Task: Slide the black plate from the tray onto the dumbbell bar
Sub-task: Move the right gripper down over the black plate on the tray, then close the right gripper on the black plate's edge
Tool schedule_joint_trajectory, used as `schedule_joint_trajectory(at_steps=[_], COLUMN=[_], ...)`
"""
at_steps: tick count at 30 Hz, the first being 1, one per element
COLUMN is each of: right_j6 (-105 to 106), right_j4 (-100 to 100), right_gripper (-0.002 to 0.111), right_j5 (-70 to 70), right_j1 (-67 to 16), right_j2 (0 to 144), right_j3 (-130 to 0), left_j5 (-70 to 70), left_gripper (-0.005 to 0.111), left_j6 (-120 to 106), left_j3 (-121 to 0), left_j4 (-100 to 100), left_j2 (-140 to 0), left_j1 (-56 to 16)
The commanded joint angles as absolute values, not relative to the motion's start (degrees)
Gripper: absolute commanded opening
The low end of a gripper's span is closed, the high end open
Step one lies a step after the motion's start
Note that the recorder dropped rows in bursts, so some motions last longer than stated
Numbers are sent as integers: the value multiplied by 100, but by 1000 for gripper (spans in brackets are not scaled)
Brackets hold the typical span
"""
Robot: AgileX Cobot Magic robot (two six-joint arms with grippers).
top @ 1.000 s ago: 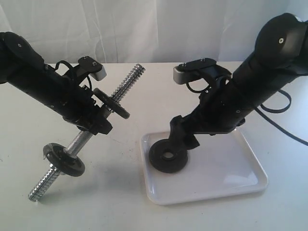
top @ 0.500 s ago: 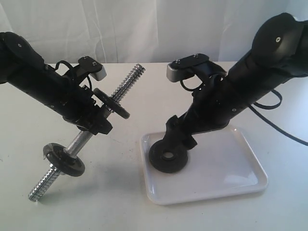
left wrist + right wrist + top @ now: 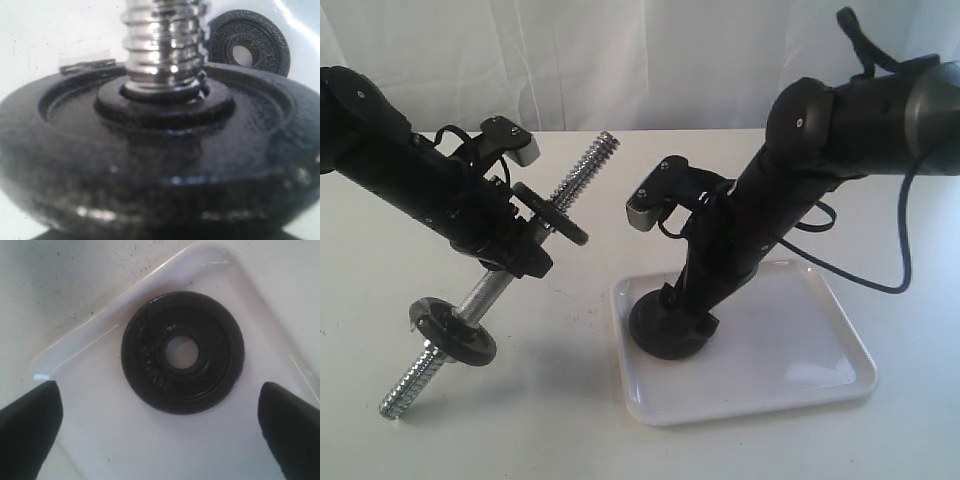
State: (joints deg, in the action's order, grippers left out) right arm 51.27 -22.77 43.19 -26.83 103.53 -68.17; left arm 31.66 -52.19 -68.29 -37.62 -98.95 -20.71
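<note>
The black plate (image 3: 655,338) (image 3: 220,352) lies flat in the far left corner of the white tray (image 3: 790,350) (image 3: 125,440). My right gripper (image 3: 686,305) (image 3: 160,405) points steeply down just over it, open wide, a finger (image 3: 30,427) on each side and clear of the rim. My left gripper (image 3: 518,255) is shut on the chrome dumbbell bar (image 3: 582,172) (image 3: 162,45), which it holds tilted above the table. Two other black discs sit on the bar, one (image 3: 552,215) (image 3: 150,165) just beyond the jaws and one (image 3: 452,330) lower down. The left wrist view also shows the black plate (image 3: 265,45).
A white table (image 3: 560,420) with a white curtain (image 3: 640,60) behind it. The bar's lower threaded end (image 3: 405,390) hangs close over the table at the near left. The right arm's cable (image 3: 880,280) loops above the tray's far right side.
My right arm has swung more upright and moved left and down, so the open gripper now covers part of the black plate. The left arm and bar have not moved.
</note>
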Motion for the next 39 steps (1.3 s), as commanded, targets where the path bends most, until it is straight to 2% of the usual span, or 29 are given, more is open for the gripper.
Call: schedule_joint_trajectory(at_steps=[1, 17, 39], right_j6=[4853, 4335, 4322], right_j4=[-2194, -1253, -1127], right_gripper=[105, 105, 105], right_j5=[4659, 4911, 4504], right_j1=[-2687, -3200, -3221], right_j2=[10708, 11258, 11549], right_j3=[-7208, -7821, -7821], left_j5=[3154, 3155, 3166], left_gripper=[0, 0, 0], left_j6=[-5089, -5089, -5089], left_j3=[-6982, -6982, -6982], left_j4=[-4449, -4441, -4427], left_j2=[-9544, -9544, -9544], left_j1=[-2070, -2070, -2070])
